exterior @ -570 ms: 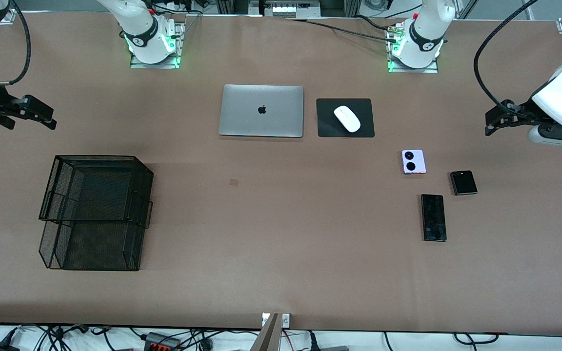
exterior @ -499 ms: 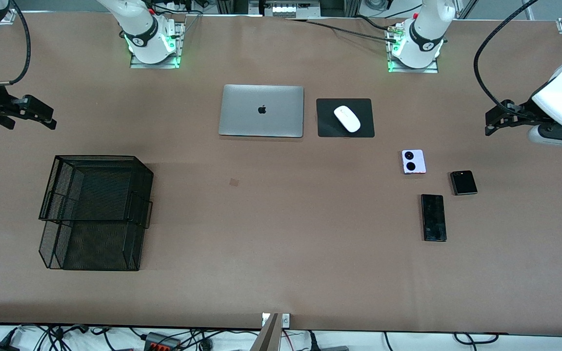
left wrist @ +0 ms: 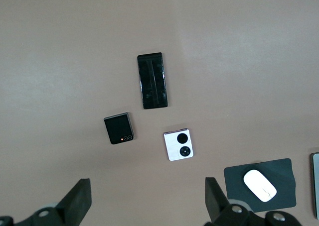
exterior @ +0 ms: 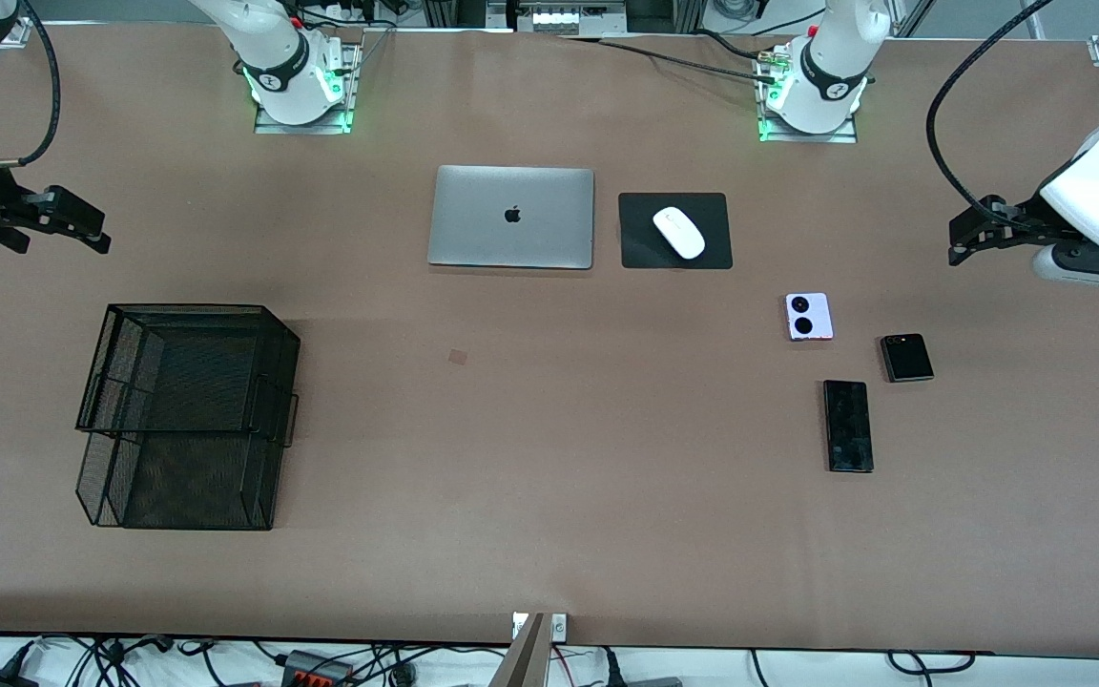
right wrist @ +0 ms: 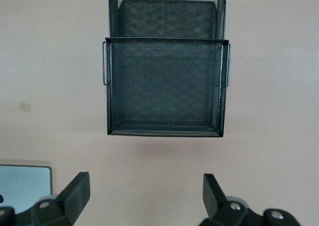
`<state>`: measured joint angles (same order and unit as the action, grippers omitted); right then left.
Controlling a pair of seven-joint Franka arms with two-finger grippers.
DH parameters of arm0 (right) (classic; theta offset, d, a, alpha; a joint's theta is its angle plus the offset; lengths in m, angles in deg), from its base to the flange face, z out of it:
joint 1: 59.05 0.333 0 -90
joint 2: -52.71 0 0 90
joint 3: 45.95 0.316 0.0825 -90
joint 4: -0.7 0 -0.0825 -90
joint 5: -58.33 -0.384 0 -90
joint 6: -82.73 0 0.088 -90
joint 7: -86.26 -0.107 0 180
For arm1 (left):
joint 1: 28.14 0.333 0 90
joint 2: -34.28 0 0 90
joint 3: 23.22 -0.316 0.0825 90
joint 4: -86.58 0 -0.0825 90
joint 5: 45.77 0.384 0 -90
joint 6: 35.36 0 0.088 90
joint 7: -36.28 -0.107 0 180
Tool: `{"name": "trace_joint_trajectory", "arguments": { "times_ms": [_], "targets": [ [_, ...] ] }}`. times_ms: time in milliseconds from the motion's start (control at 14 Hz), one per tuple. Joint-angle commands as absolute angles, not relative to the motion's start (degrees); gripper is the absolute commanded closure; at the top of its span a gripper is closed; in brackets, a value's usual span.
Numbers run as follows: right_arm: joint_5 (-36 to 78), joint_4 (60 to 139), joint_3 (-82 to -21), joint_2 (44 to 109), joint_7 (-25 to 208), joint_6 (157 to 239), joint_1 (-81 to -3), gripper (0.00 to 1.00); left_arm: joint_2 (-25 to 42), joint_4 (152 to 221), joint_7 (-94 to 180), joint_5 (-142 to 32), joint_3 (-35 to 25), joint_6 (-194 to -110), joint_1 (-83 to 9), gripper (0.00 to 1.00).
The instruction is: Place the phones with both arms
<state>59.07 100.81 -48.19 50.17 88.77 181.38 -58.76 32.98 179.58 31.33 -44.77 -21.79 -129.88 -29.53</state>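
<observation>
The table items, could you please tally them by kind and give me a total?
Phones: 3, namely the white-lilac phone, the squarish black phone and the long black phone
Laptop: 1
Mouse: 1
Mouse pad: 1
Mesh tray stack: 1
Total: 7

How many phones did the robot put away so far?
None yet. The white-lilac phone, the squarish black phone and the long black phone all lie on the table. The mesh tray holds nothing. The left claw and right claw are open and hold nothing.
</observation>
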Motion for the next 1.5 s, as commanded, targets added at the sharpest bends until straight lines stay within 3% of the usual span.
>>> {"name": "trace_joint_trajectory", "arguments": {
  "times_ms": [0, 641, 926, 1140, 1425],
  "targets": [
    [59.2, 101.7, -48.1, 49.5, 89.1, 182.0, -58.5, 0.00, 32.1, 177.6, 30.9, -45.8, -21.9, -128.5, -29.2, 0.00],
    [59.4, 101.8, -47.8, 49.5, 89.0, 182.4, -57.8, 0.00, 25.8, 176.2, 31.2, -45.5, -21.5, -126.6, -29.3, 0.00],
    [59.4, 101.9, -47.9, 49.4, 88.8, 182.1, -58.1, 0.00, 21.7, 180.4, 33.8, -45.3, -21.3, -129.2, -29.2, 0.00],
    [59.4, 101.9, -47.9, 49.4, 89.1, 182.2, -58.1, 0.00, 21.6, 190.7, 37.2, -45.2, -21.0, -139.2, -29.7, 0.00],
    [59.4, 101.7, -47.9, 49.4, 89.1, 182.4, -57.9, 0.00, 22.1, 208.0, 37.4, -45.2, -20.2, -163.3, -29.6, 0.00]
  ]
}}
